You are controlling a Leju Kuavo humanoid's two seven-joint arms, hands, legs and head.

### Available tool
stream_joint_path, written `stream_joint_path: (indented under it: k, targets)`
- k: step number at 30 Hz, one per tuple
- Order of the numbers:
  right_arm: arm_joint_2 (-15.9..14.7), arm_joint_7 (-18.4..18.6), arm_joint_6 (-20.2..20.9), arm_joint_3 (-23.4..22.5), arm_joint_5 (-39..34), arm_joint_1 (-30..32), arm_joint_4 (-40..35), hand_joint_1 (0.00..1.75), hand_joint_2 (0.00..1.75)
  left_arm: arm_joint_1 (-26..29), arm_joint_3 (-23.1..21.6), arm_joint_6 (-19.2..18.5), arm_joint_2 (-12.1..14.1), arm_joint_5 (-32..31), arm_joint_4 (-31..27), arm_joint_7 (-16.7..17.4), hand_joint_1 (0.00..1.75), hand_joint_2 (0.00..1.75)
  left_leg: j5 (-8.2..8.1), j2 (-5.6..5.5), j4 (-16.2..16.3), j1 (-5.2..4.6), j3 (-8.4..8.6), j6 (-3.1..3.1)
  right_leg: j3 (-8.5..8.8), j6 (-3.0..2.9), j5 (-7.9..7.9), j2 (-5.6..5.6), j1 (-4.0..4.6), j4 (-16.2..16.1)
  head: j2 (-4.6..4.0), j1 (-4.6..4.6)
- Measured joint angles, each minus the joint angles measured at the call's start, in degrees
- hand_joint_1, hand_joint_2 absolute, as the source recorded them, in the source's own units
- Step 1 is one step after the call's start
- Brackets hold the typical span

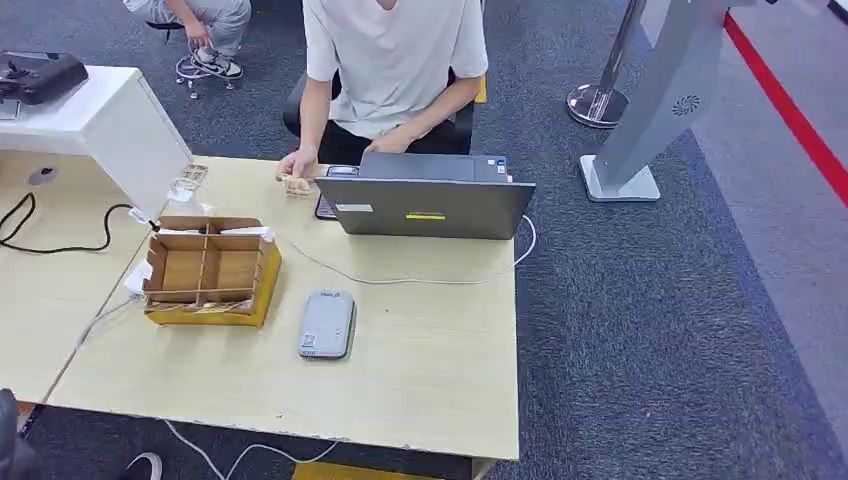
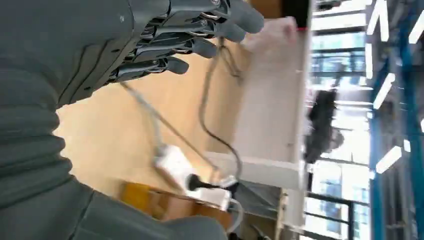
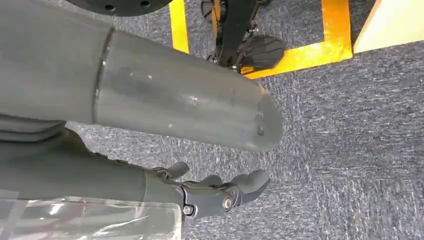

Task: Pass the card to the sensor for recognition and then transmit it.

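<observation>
Dark carpet is running round a pale wooden desk (image 1: 430,390), with a person sitting at its far side behind a grey laptop (image 1: 425,205). Starting at the left, a wooden compartment box (image 1: 208,270) is sitting on the desk, and whether any card is lying in it I cannot tell. Just beyond it, near the far left corner, small pale cards (image 1: 190,178) are lying flat, and another card (image 1: 296,185) is resting under the person's hand (image 1: 298,163). Nearer the middle, a grey sensor (image 1: 327,323) is lying flat just right of the box, with a thin cable (image 1: 400,280) trailing past it toward the laptop. The left hand (image 2: 175,42) is hovering over the left part of the desk, its fingers (image 2: 220,30) loosely curled and apart, pinching nothing. The right hand (image 3: 220,192) is hanging low over the carpet, its fingers (image 3: 250,182) lightly bent and holding nothing. Both hands are therefore well apart from every card, which all lie at the far side. To do this step well, the nearer left hand should probably be staying open at the left of the box, taking the card that the person hands over, and pinching it lightly so its face is staying free for the sensor.
</observation>
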Motion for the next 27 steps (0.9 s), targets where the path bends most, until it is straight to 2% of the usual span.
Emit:
stream_joint_path:
  k: [5,13,16,19,27]
  targets:
    - [0.1,0.3,0.2,0.0,1.4,-0.5,0.1,0.0,0.0,-2.7,-4.3,4.3,3.7,-5.3,-2.4,0.2,0.0,1.75,0.03,0.02,0.0,0.04,0.01,-0.02,0.05,-0.05,0.04,0.01,0.05,0.0,0.0,0.02]
    - [0.1,0.4,0.3,0.0,1.8,-0.5,0.2,0.0,0.0,-3.4,-5.0,5.0,4.3,-6.8,-2.4,0.4,0.0,1.75,0.05,0.02,0.0,0.04,0.02,-0.04,0.04,-0.05,0.04,0.02,0.05,0.0,0.0,0.0]
    - [0.1,0.7,0.7,0.0,2.4,-0.8,0.3,0.0,0.0,-5.9,-8.6,7.2,7.1,-12.4,-2.4,1.7,0.0,1.75,0.06,0.03,0.0,0.05,0.02,-0.05,0.03,-0.06,0.05,0.02,0.06,0.0,0.0,0.0]
    - [0.6,1.7,1.3,0.0,4.0,-1.6,0.5,0.0,0.0,-13.2,-18.7,12.0,12.6,-27.2,-0.1,6.1,0.0,1.75,0.07,0.12,0.0,0.06,0.02,-0.05,0.0,-0.09,0.11,0.12,0.06,0.0,0.0,0.0]
    - [1.0,2.2,2.0,0.0,5.4,-2.1,0.5,0.0,0.0,-19.2,-26.4,16.2,17.0,-39.5,3.3,9.9,0.0,1.75,0.07,0.12,0.0,0.06,0.0,-0.06,-0.02,-0.1,0.12,0.14,0.06,0.1,0.0,0.02]
